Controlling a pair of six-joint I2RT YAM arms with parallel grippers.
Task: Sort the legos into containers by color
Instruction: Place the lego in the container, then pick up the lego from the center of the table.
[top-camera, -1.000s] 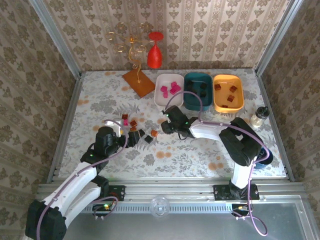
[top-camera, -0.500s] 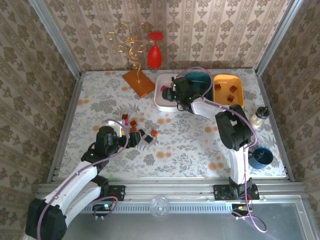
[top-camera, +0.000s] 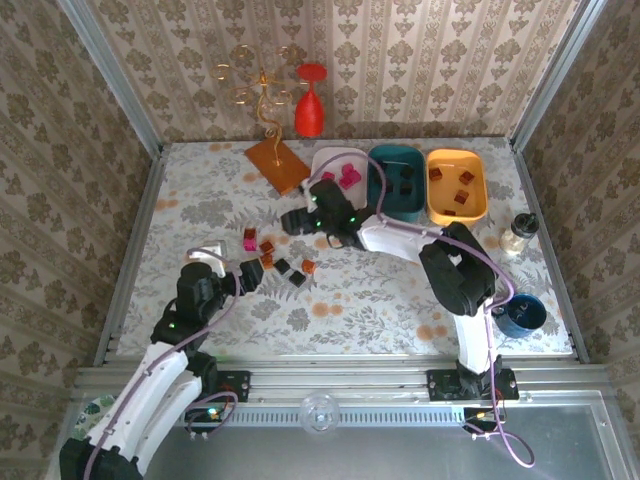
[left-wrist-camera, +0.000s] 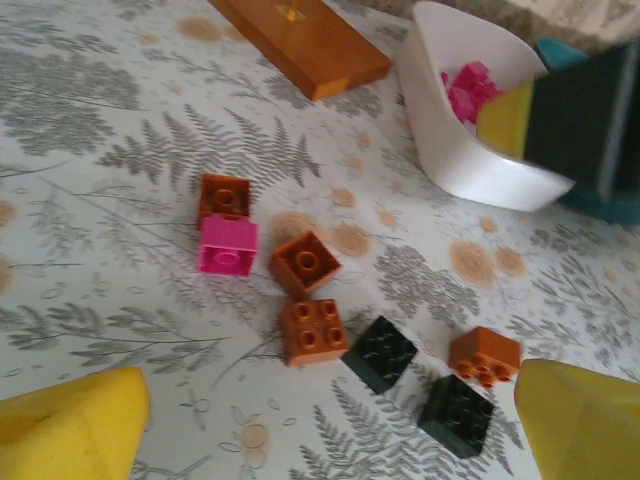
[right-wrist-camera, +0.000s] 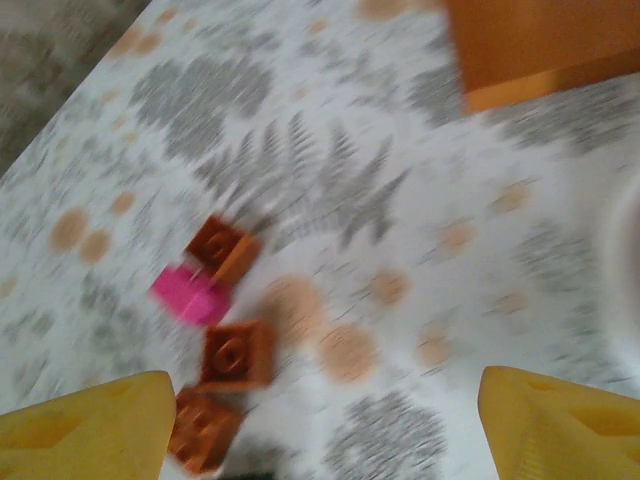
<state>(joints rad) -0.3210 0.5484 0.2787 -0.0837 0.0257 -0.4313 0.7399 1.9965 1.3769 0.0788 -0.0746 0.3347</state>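
Legos, small plastic blocks in pink, black and orange-brown (left-wrist-camera: 305, 265), lie loose on the flowered worktop (left-wrist-camera: 120, 150) just ahead of the left tool (left-wrist-camera: 325, 425) and right tool (right-wrist-camera: 320, 425). Both gape wide and empty, likely poised to pick; pink ones sit sorted in the white plastic tray (left-wrist-camera: 450, 160) beyond them.

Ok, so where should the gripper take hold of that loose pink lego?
Probably from straight above, pinching the pink lego by its left and right side faces as the left wrist view shows it. An orange lego sits tight against its far side, so that axis is blocked; the right gap is narrow.
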